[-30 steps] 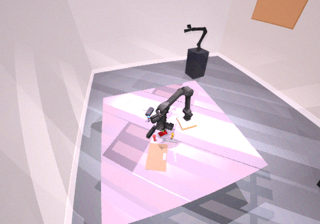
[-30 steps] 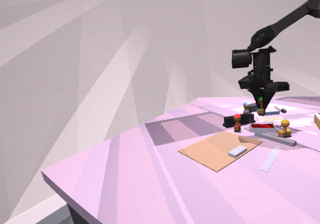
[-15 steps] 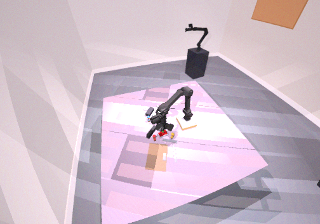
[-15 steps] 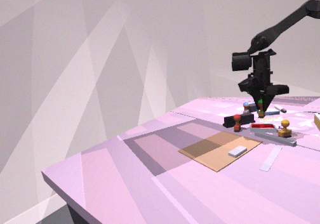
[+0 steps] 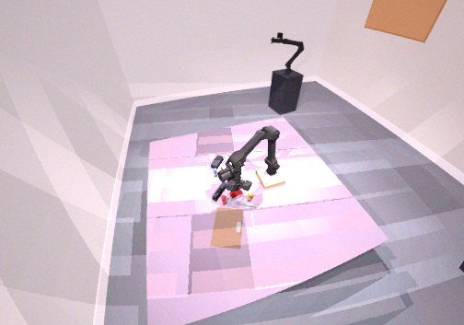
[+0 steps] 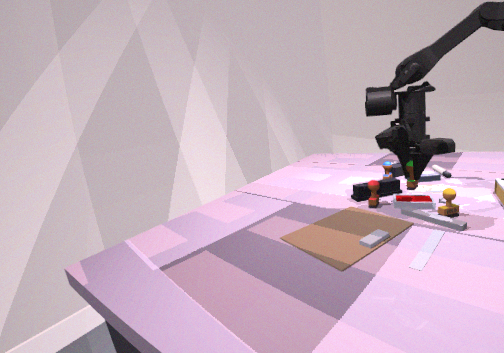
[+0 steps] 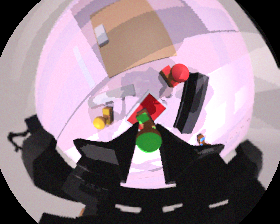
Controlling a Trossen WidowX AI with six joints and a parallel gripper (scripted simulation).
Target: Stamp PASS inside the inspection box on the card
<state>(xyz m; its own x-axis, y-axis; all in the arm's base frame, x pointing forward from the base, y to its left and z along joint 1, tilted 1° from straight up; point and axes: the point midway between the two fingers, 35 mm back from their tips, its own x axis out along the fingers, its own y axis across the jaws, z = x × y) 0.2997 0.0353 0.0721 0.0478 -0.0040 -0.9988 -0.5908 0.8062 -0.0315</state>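
We hold our gripper [image 5: 236, 189] [image 6: 414, 176] [image 7: 147, 124] pointing down, its fingers drawn in and shut on a grip, tips slightly apart. Directly above the jaws our wrist [image 5: 236, 161] [image 6: 412, 107] stands upright, with a dark cylinder [image 5: 225, 175] [image 6: 380, 101] jutting sideways. Higher than the jaws, our arm [image 5: 252, 148] [image 6: 450, 37] slopes up to a bent elbow [image 5: 271, 133] [image 6: 494, 15].

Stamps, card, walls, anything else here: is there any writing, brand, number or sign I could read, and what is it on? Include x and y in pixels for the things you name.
None can be read in any view.
Yellow-knobbed stamp [image 6: 449, 209] [image 7: 108, 116]: faint marks on its block, too small and blurred to read.
Green-knobbed stamp [image 6: 411, 184] [image 7: 149, 142], in the gripper [image 6: 416, 175] [image 7: 147, 124]: no readable lettering.
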